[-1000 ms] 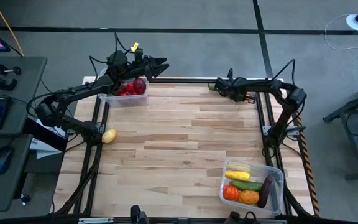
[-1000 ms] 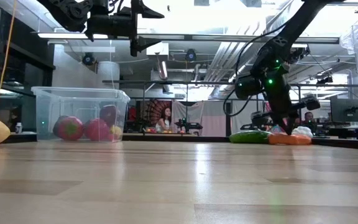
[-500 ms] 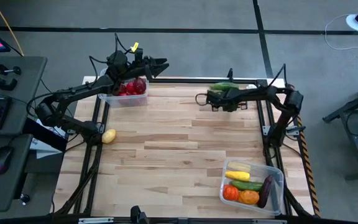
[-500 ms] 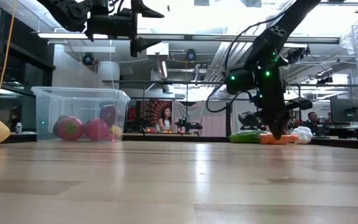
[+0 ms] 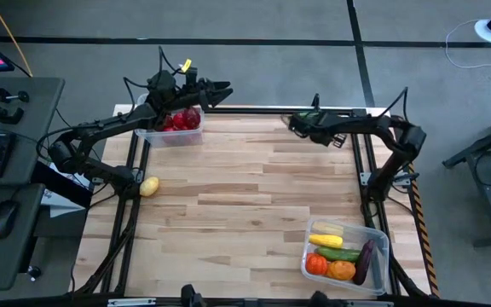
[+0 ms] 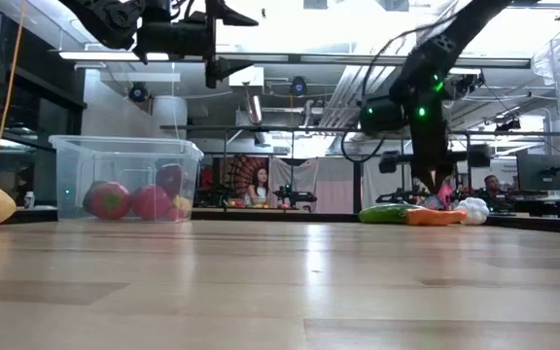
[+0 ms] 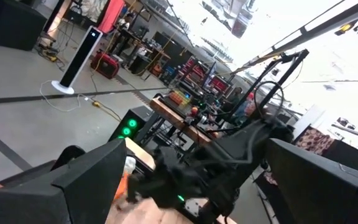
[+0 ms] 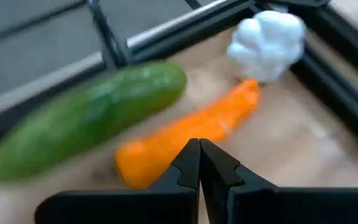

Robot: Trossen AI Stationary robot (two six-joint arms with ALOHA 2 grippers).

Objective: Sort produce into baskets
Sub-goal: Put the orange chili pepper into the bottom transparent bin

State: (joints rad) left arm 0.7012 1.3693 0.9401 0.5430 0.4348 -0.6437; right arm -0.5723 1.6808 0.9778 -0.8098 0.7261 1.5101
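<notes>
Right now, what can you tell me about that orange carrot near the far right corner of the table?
The carrot is a smooth, plastic-looking orange toy, thick at one end and tapering toward the other. It lies flat on the wooden table beside a green cucumber, its narrow tip pointing at a white garlic bulb. The right gripper hangs just above it, fingers shut and empty.

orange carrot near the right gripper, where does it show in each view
High view: not visible; the right gripper hangs over the table's far right corner.
Low view: the orange tapered toy carrot lies on the table, right of centre.
Left wrist view: cannot tell.
Right wrist view: centre, beyond the shut fingers.
Shared landmark: the long green cucumber lying beside it.
</notes>
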